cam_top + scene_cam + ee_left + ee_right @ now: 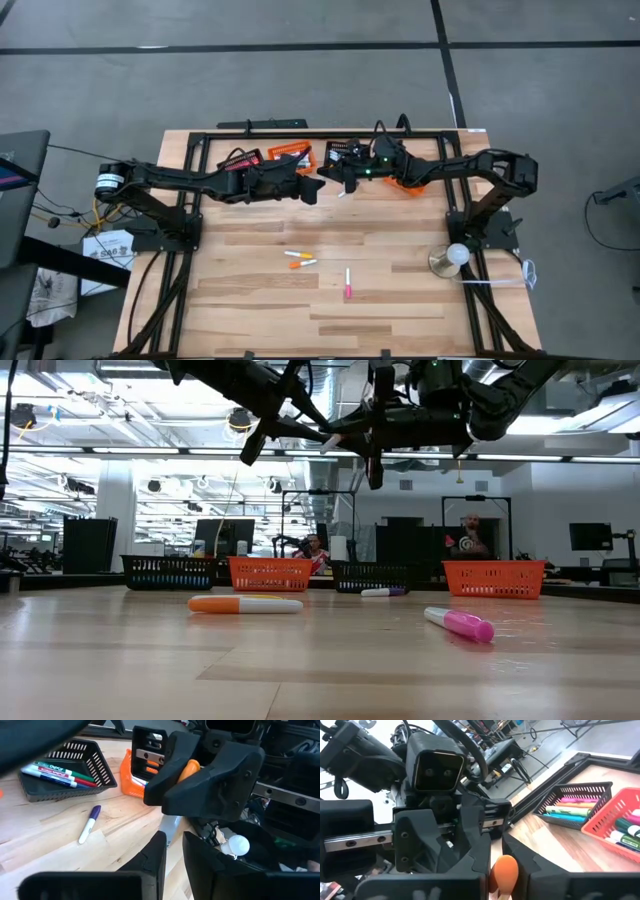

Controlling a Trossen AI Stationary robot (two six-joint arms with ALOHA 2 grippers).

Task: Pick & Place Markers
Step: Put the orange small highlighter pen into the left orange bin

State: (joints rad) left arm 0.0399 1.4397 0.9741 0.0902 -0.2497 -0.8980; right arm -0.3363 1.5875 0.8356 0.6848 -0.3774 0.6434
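Both arms meet in the air over the far middle of the table, apparently passing a marker from one to the other. The right gripper (pixel 502 870) is closed on an orange-capped marker (pixel 506 869), and the left gripper (pixel 172 847) facing it is slightly open at the white barrel of what appears to be the same marker, well above the wood. Just below and behind them sit four baskets, two black and two orange; the black basket (pixel 95 770) and the orange basket (pixel 615 822) already hold several markers. Nearer the front, well below the grippers, loose ones are left: an orange marker (pixel 299 261), a yellow marker and a pink marker, with a purple marker (pixel 89 823) farther back by the baskets. I judge the sorting mostly done, with this marker and those few remaining.
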